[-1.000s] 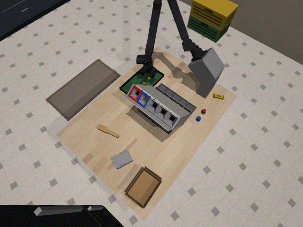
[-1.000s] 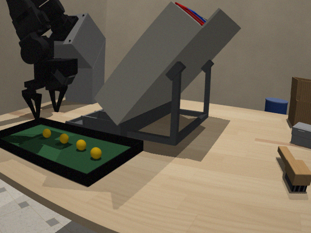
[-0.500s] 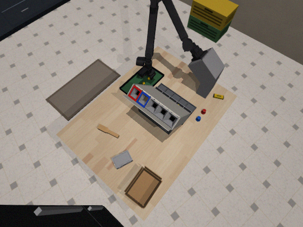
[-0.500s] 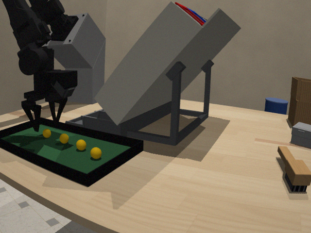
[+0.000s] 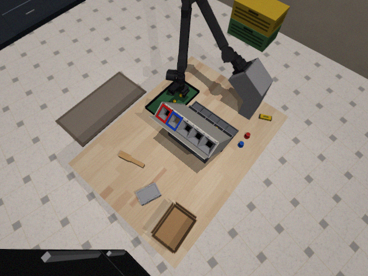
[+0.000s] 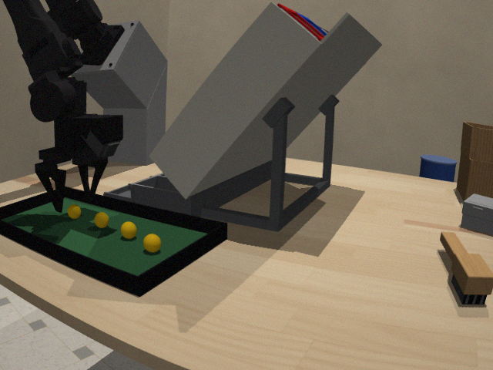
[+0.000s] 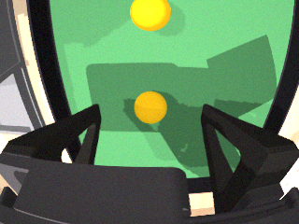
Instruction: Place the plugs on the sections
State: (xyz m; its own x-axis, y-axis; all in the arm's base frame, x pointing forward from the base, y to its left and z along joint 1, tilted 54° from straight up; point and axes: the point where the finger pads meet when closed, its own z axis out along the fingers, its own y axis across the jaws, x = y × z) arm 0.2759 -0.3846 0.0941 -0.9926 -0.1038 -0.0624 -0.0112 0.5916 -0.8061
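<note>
My gripper (image 5: 179, 92) (image 6: 73, 197) (image 7: 150, 111) is open and lowered into the green marble tray (image 5: 158, 100) (image 6: 119, 278) (image 7: 39, 47). Its fingers stand on either side of one yellow marble (image 6: 74, 211) (image 7: 150, 104) without touching it. Three more marbles (image 6: 101, 219) (image 6: 128, 230) (image 6: 151, 242) lie in a row in the tray; one (image 7: 149, 13) shows ahead in the wrist view. The red-banded funnel (image 5: 158, 112) and the blue-banded funnel (image 5: 168, 121) sit at the left end of the sloped grey cover (image 5: 202, 121) (image 6: 239, 99). The red plug (image 5: 246, 135) and the blue plug (image 5: 240, 144) (image 6: 437, 167) stand on the board to its right.
The row of grey sections (image 5: 214, 117) (image 6: 151, 186) lies below the cover. A wooden brush (image 5: 131, 158) (image 6: 465, 270), a small grey box (image 5: 148, 193), a cardboard box (image 5: 173, 227) and a yellow block (image 5: 265, 117) lie on the board. The arm's grey base (image 5: 252, 85) stands at the back.
</note>
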